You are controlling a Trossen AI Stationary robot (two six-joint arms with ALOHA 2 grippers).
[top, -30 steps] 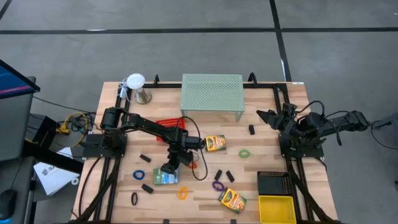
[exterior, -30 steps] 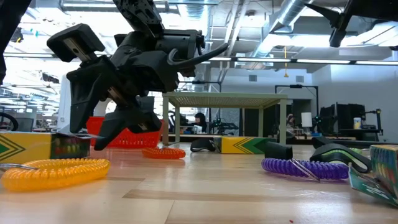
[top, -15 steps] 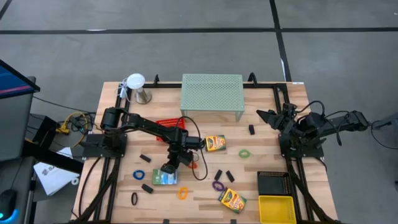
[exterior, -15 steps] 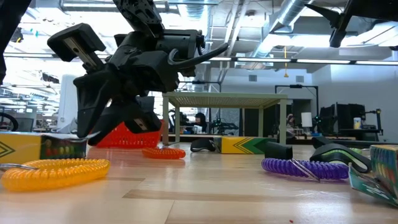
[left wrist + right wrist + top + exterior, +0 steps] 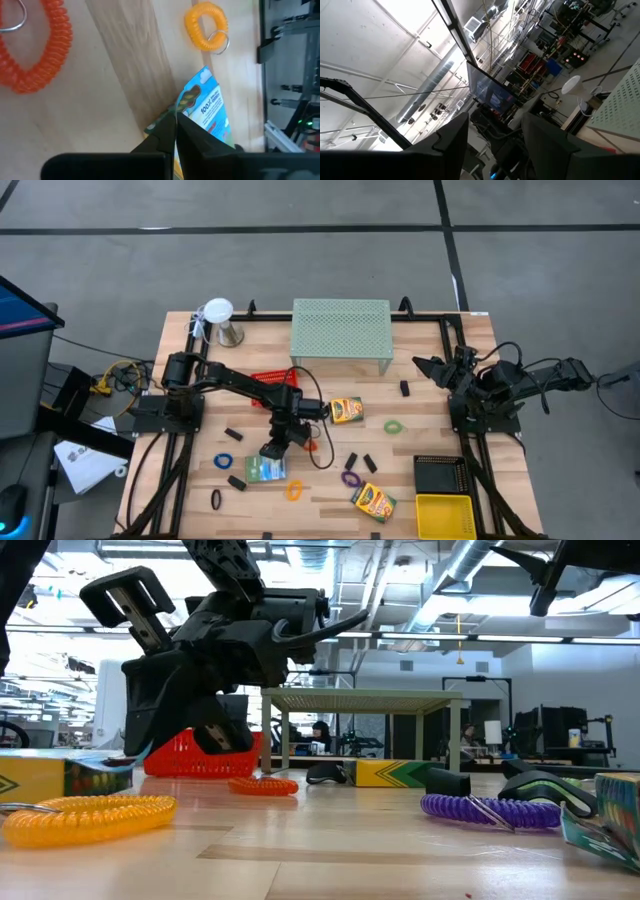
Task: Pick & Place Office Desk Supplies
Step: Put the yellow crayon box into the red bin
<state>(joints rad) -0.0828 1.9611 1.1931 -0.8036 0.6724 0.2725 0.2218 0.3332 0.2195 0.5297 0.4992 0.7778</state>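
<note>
Left gripper: the left gripper [image 5: 175, 131] is down at the middle of the table with its dark fingers pressed together, pinching the top corner of the green card pack [image 5: 207, 112].
Card pack: it lies on the wood at about 7 o'clock from table centre; the pinched corner looks raised while the far end rests on the boards.
Step in hand: I'd judge this the grasp just made, with the lift not yet begun.
Next move: likely a slow, straight lift, since a thin edge grip could let the pack swing or slip.
Materials: the pack is glossy printed card, flat and rectangular; the table is pale planked wood.
Neighbours: a yellow coil loop [image 5: 206, 26] lies near the pack's far end at 6 o'clock, an orange coil loop [image 5: 42, 52] near 3 o'clock from the gripper; both springy plastic spirals.
Right gripper: the right gripper [image 5: 432, 366] waits spread at the table's 3 o'clock edge, holding nothing.
</note>
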